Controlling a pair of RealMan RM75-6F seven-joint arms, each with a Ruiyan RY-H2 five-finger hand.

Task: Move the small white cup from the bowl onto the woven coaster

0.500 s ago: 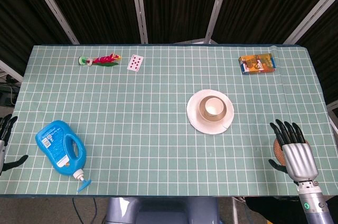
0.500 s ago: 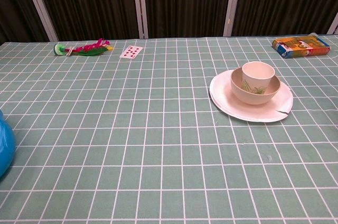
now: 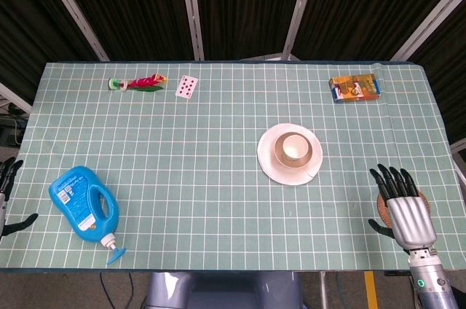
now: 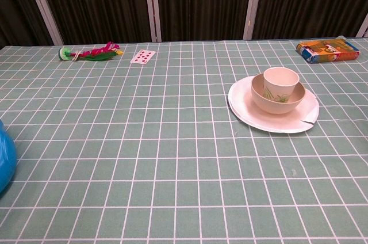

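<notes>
The small white cup (image 4: 281,80) stands upright inside the bowl (image 4: 278,103), which sits on a white plate (image 4: 247,111) right of the table's middle. The chest view shows the cup's rim rising above the bowl's and a leafy print on the cup's side; from the head view these read only as nested rings.

Only the head view shows the hands. The right hand (image 3: 404,203) hovers at the table's near right edge, fingers spread and holding nothing, over the woven coaster (image 3: 382,204), of which just a brown sliver shows. The left hand (image 3: 7,196) barely enters at the left edge; I cannot tell how its fingers lie.

A blue detergent bottle (image 3: 84,203) lies near-left. Along the far edge are a colourful toy (image 3: 138,83), a playing card (image 3: 187,86) and a printed box (image 3: 354,88).
</notes>
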